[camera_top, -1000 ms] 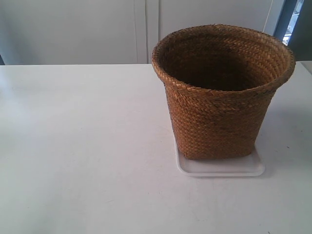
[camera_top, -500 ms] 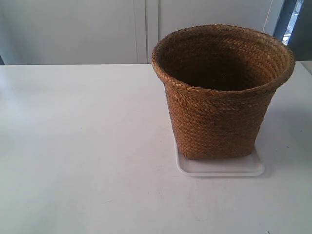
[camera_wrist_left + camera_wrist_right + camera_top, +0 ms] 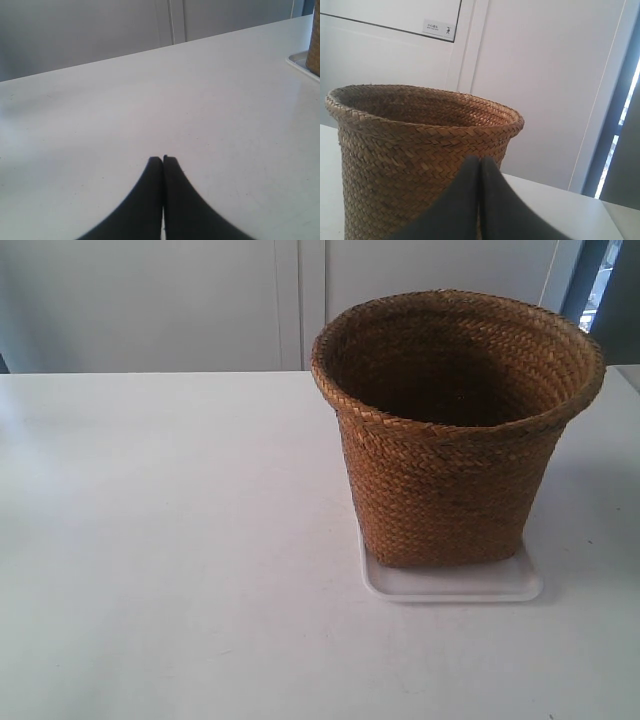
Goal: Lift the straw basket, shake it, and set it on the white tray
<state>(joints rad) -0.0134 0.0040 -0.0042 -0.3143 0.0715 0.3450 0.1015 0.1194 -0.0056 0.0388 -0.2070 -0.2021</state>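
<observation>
The brown woven straw basket (image 3: 455,430) stands upright on the white tray (image 3: 452,584) at the right of the exterior view, its base covering most of the tray. No arm shows in that view. In the right wrist view the basket (image 3: 410,150) fills the frame's lower left, and my right gripper (image 3: 479,160) is shut and empty close in front of its side wall; I cannot tell if it touches. My left gripper (image 3: 163,159) is shut and empty over bare table, far from the basket's edge (image 3: 315,45) and the tray's corner (image 3: 300,61).
The white table (image 3: 170,540) stretches wide to the basket's left in the exterior view. Grey wall panels (image 3: 300,300) stand behind the table's far edge. A dark window frame (image 3: 615,125) is beyond the basket in the right wrist view.
</observation>
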